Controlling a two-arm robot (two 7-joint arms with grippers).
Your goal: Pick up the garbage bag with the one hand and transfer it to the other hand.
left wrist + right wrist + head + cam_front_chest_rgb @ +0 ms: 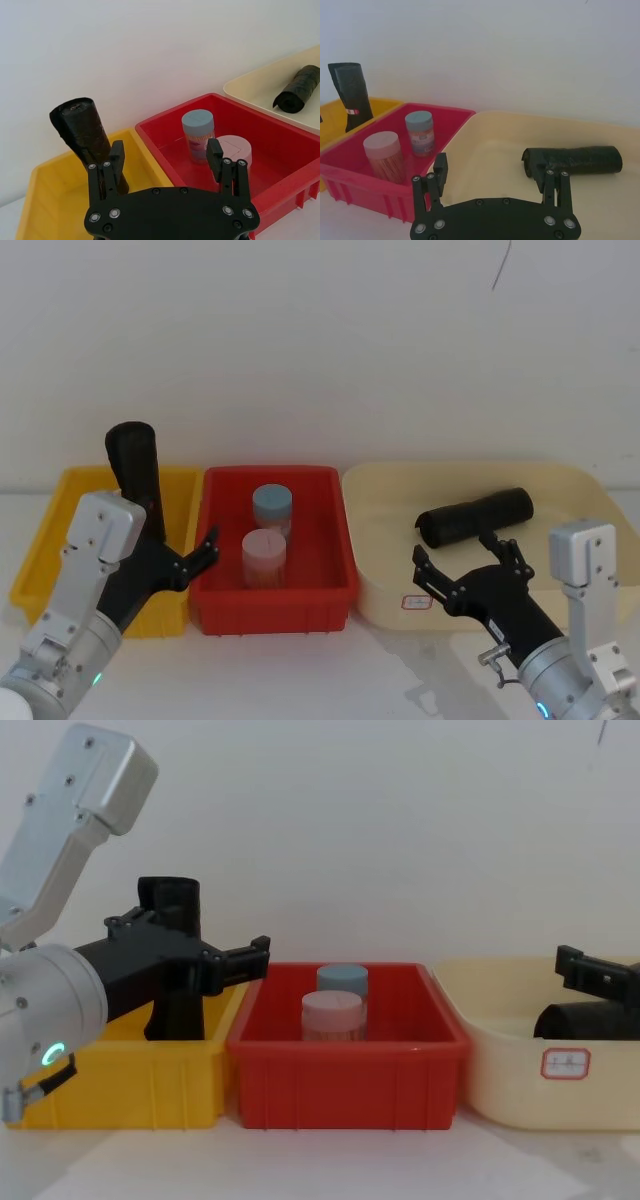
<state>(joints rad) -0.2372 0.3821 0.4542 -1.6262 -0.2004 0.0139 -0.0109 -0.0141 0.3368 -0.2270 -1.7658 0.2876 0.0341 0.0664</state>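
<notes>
Upright at the yellow bin's (40, 570) back edge, garbage bag (137, 475); red-and-white band low on it, writing unreadable. Left gripper (176, 552) spread wide, just beside it. Right gripper (465, 556) wide open near second black roll (475, 516) lying in cream bin (380, 580); its front sticker (566, 1063) is illegible.

- Probably a robot test lab: a bare white wall (320, 340) behind a plain white bench (300, 670).
- Beyond the fingers, a staged row of yellow bin (40, 570), red bin (270, 615), cream tub (380, 600).
</notes>
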